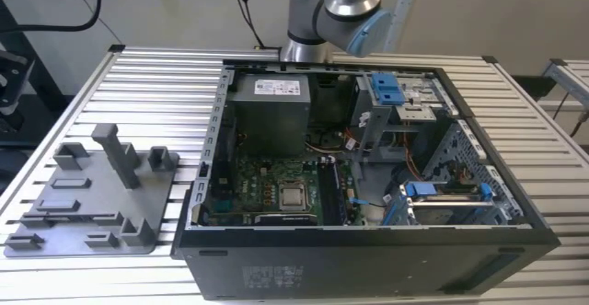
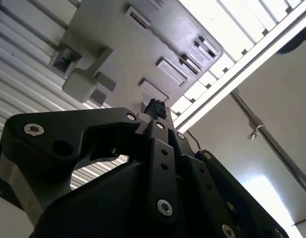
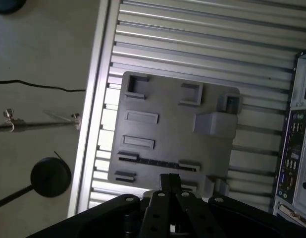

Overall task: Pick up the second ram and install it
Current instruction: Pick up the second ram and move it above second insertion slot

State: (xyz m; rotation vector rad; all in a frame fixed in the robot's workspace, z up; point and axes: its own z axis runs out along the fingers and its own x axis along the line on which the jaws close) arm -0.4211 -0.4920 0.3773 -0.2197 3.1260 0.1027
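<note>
Bench [image 1: 156, 77] holds the grey tray [image 3: 168, 131], where we see the second ram [image 3: 155, 162] edge-on in its slot, just ahead of the gripper [image 3: 170, 179], long axis crosswise to it, gripper drawn narrow and empty.

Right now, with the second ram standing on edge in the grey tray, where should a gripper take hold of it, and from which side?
Grip the second ram at the middle of its exposed long edge, pinching across its two flat faces and coming straight down from above. It sits edge-on in a slot of the grey tray, so probably only that thin edge is free.
</note>
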